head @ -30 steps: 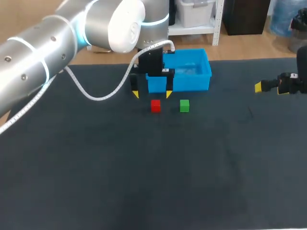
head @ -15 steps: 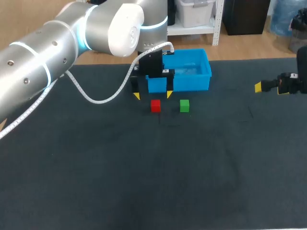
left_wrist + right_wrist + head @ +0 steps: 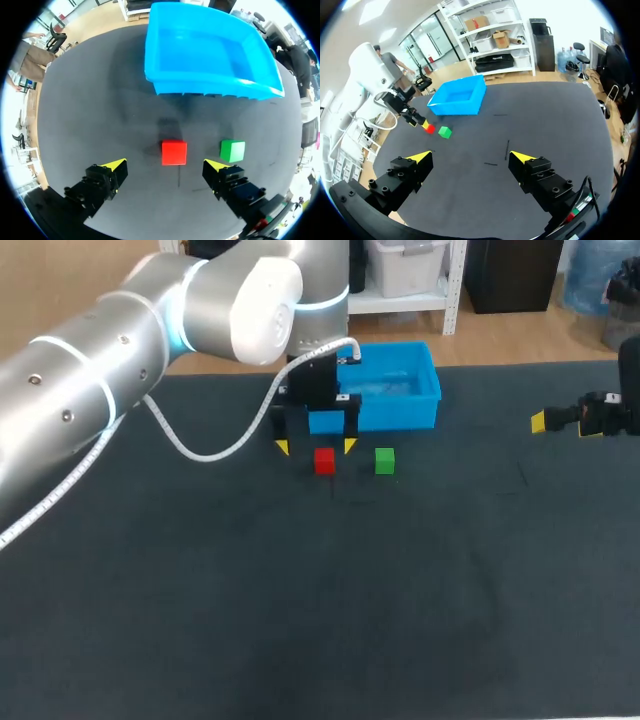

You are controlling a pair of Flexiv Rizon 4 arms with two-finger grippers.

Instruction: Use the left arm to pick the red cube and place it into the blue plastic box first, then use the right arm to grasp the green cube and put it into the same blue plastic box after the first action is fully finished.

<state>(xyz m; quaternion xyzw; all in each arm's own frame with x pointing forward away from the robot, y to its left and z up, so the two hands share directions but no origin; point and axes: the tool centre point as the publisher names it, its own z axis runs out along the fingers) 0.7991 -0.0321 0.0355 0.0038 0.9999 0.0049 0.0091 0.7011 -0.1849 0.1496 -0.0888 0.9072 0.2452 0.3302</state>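
My left hand (image 3: pixel 316 446) is spread wide over the red cube (image 3: pixel 324 461), upper middle of the frame, and it blocks the blue box's (image 3: pixel 425 400) front-left corner. The green cube (image 3: pixel 385 461) sits just beside the red one on the counter (image 3: pixel 300 590). My right hand (image 3: pixel 471 157), also spread, is cut off at the right edge.

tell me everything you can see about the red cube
The red cube is a small, plain red block with matte faces, lying flat on the dark table. It sits in front of the blue plastic box, apart from it, with the green cube beside it, not touching. The open left gripper hangs above, fingers either side, clear of it.
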